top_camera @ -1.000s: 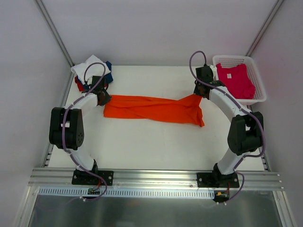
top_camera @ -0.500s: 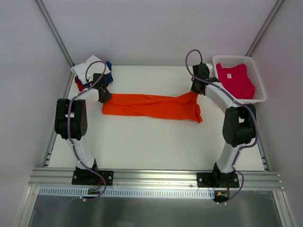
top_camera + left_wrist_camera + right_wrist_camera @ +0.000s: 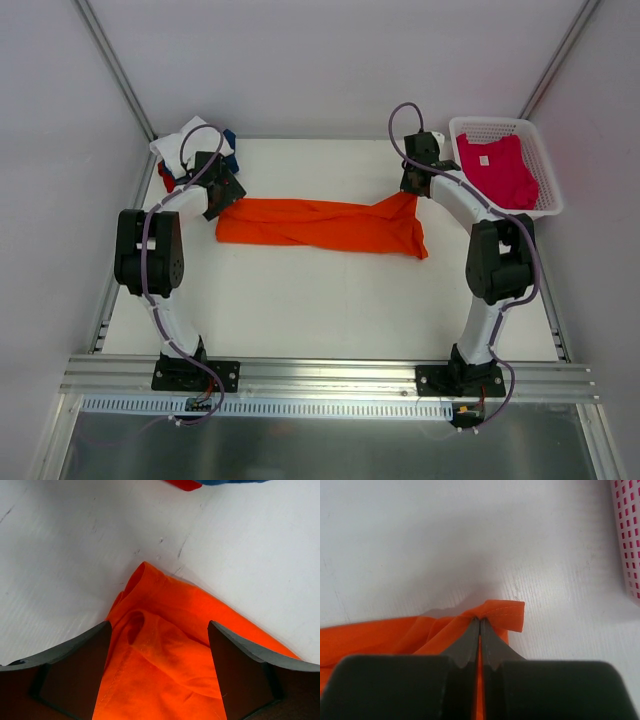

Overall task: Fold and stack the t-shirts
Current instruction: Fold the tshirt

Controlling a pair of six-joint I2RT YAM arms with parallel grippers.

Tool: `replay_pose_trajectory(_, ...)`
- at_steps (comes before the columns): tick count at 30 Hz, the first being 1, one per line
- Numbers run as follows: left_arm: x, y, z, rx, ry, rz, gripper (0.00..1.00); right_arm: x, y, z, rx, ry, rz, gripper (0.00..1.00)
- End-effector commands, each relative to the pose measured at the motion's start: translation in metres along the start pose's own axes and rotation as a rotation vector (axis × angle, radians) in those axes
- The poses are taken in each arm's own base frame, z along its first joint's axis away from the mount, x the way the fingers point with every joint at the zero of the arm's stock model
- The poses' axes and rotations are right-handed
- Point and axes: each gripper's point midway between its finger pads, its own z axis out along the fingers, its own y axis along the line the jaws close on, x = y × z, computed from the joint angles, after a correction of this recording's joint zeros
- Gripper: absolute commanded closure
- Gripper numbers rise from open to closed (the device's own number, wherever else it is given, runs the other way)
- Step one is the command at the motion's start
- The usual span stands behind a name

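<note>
Orange t-shirt (image 3: 320, 226), right end effector (image 3: 480, 621) clenched on its corner, left end effector (image 3: 159, 630) released above other end

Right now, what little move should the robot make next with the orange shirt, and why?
Probably open the right hand and let its pinched corner drop. The orange shirt lies stretched on the table, and the left hand hangs open over the other end, so only this corner is held.
</note>
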Motion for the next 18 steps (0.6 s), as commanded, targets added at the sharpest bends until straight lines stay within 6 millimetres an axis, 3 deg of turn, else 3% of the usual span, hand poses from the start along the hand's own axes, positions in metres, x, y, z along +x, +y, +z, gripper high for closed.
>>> replay_pose_trajectory(1, -0.023, -0.008, -0.027, 0.050, -0.064, -0.023, 0.22, -0.022, 0.005, -0.007, -0.026, -0.051, 0.011, 1.00)
replay_pose_trajectory(7, -0.020, -0.007, -0.027, 0.054, -0.056, -0.022, 0.22, -0.015, 0.009, -0.032, -0.053, -0.061, 0.015, 1.00)
replay_pose_trajectory(11, -0.016, -0.009, -0.025, 0.061, -0.039, -0.021, 0.23, -0.003, 0.013, -0.059, -0.085, -0.072, 0.008, 1.00)
replay_pose_trajectory(18, -0.013, -0.009, -0.025, 0.067, -0.030, -0.016, 0.23, 0.015, 0.034, -0.102, -0.150, -0.096, -0.027, 1.00)
